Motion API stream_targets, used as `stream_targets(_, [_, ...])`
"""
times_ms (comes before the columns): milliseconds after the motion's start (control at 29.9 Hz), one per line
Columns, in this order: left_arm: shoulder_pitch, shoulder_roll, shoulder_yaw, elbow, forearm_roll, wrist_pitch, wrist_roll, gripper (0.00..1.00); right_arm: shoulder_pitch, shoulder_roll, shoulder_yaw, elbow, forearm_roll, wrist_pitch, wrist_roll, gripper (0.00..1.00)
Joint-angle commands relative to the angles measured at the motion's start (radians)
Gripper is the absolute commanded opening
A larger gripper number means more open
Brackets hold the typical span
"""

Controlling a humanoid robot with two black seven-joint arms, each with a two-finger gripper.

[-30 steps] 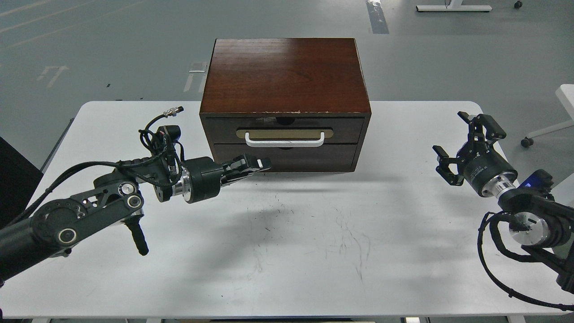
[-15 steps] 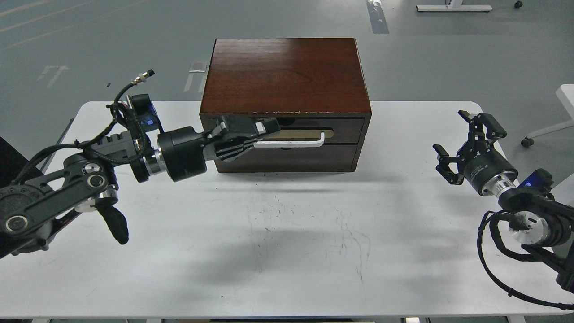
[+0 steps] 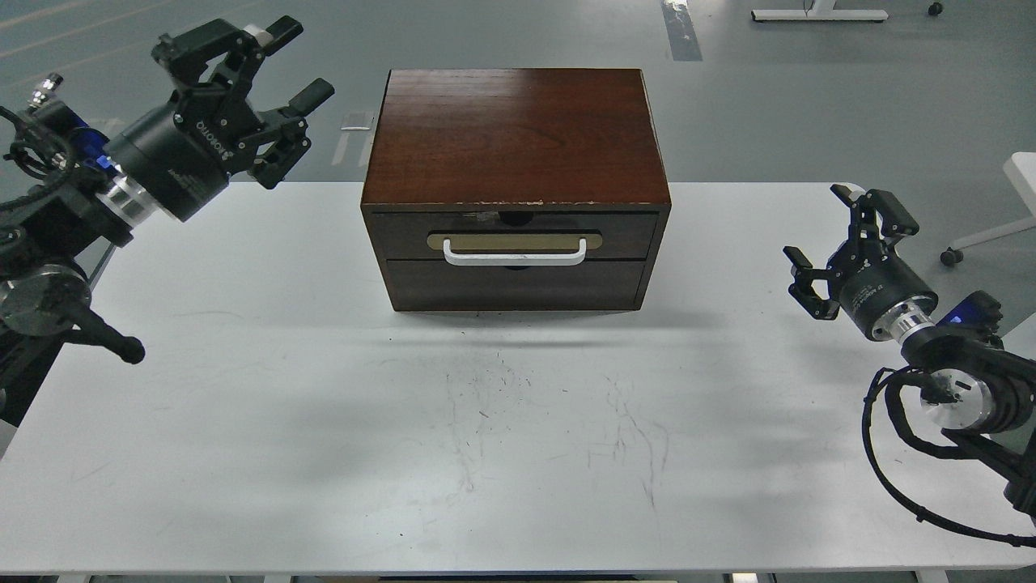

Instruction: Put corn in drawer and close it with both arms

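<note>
Pincers: two, spread; drawers: two.

Even, bright overhead light is cast on the white table, soft diffuse shadows are thrown before the cabinet, whose glossy top carries mild glare, and sharp focus is held throughout.

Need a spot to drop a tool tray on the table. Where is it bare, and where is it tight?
Bare: the wide strip of white table between the cabinet and the near edge. Also bare on each side of the cabinet. Tighter at the sides: the left gripper, open, hangs over the far-left corner; the right gripper, open, hangs by the right edge.
</note>
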Motion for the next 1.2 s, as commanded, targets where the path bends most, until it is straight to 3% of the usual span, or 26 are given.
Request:
stream_targets(0, [0.01,-0.005,0.003,0.086,-0.009,0.04,0.007,1.0,0.01,0.002,0.008,0.0,0.0,-0.002,0.0,0.99])
stream_targets(67, [0.048,-0.006,0.003,0.137,-0.03,0.031,0.007,1.0,0.011,0.008,0.008,0.0,0.0,-0.003,0.0,0.99])
stream_targets(334, [0.197,-0.025,0.0,0.154,-0.104,0.003,-0.004,1.0,0.007,0.015,0.008,-0.011,0.0,-0.011,0.0,0.99])
stream_targets(1169, [0.274,-0.092,-0.002,0.209,-0.09,0.003,0.0,1.0,0.004,0.055,0.01,-0.009,0.0,-0.008,0.0,1.0])
